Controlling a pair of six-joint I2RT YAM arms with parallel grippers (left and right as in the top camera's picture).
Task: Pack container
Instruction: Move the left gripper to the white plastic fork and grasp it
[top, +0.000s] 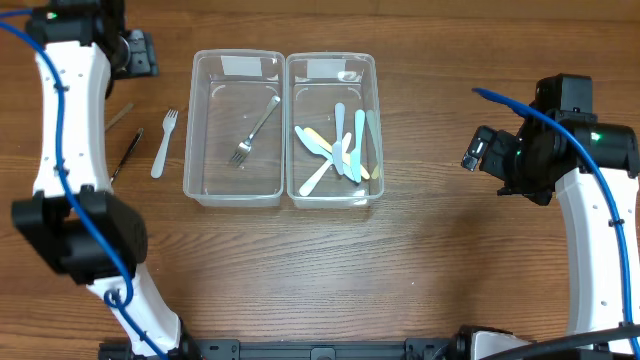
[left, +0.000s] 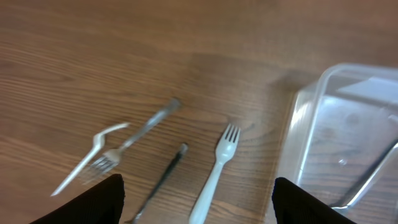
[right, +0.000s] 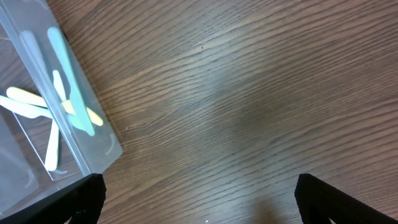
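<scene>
Two clear plastic containers stand side by side. The left container (top: 190, 130) holds a metal fork (top: 255, 130). The right container (top: 379, 120) holds several pastel plastic knives (top: 340, 150). A white plastic fork (top: 165, 143) lies on the table left of the containers and also shows in the left wrist view (left: 217, 171). My left gripper (top: 140, 55) is open and empty above the loose cutlery; in the left wrist view it shows at the bottom edge (left: 198, 208). My right gripper (top: 475, 150) is open and empty over bare table right of the containers, as the right wrist view (right: 199, 199) shows.
Left of the white fork lie a dark utensil (left: 165, 180), a metal fork (left: 134, 140) and a thin pale plastic fork (left: 87, 162). The left container's corner (left: 305, 124) shows at the right of the left wrist view. The right container's corner (right: 99, 149) shows in the right wrist view.
</scene>
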